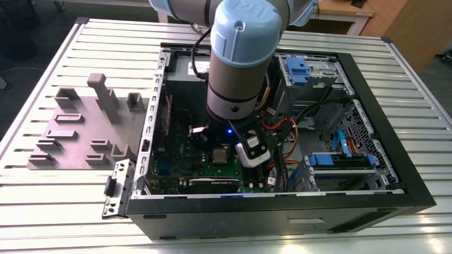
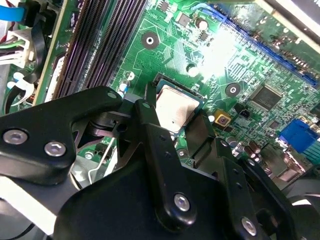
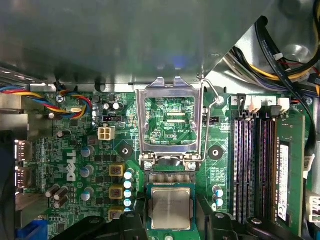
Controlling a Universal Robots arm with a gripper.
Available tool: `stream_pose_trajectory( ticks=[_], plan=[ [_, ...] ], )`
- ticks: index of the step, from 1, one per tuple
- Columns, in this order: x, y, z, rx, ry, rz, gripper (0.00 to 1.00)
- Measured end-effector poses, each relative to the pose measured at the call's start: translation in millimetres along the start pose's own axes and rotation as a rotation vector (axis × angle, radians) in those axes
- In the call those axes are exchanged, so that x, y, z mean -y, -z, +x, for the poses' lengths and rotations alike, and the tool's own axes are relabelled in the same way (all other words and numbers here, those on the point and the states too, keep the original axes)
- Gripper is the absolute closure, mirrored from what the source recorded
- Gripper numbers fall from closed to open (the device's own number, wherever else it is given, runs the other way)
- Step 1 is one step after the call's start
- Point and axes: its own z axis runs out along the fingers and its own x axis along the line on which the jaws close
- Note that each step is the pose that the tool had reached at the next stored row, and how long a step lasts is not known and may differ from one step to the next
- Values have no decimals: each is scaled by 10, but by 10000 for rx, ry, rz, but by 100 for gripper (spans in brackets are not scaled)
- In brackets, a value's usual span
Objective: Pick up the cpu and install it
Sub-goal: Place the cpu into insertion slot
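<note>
cpu [image 3: 171,207] is held just over the motherboard [image 3: 75,150] socket, not yet seated, flanked closely by the gripper [image 3: 172,222]. retaining frame [image 3: 172,122] not yet latched. fixture blocks [image 1: 78,137] lie at 9 o'clock of the case [image 1: 282,203].

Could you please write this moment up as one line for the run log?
phase: cpu install | gripper: down at cpu | cpu: level over socket, not yet seated | socket frame: open
</note>
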Motion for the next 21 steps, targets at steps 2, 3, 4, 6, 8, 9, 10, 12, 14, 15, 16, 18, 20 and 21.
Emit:
stream_pose_trajectory(
  ticks=[2,3,4,6,8,9,10,12,14,15,16,18,20,21],
  plan=[
    [-2,-4,1,0,1,-6,53],
    [-4,-8,1,0,0,-11,53],
    [-6,-10,1,0,1,-15,53],
    [-6,-16,1,-1,1,-21,53],
    [-7,-17,1,-1,0,-20,53],
    [-7,-17,1,-1,1,-21,53],
    [-7,-18,1,-1,0,-21,53],
    [-7,-18,1,-1,0,-21,53],
    [-7,-18,1,-1,0,-21,53],
    [-7,-18,1,-1,0,-21,53],
    [-7,-19,1,-1,0,-22,53],
    [-7,-19,1,-1,1,-21,52],
    [-7,-19,1,-1,1,-22,46],
    [-7,-21,1,-1,1,-22,46]
  ],
)
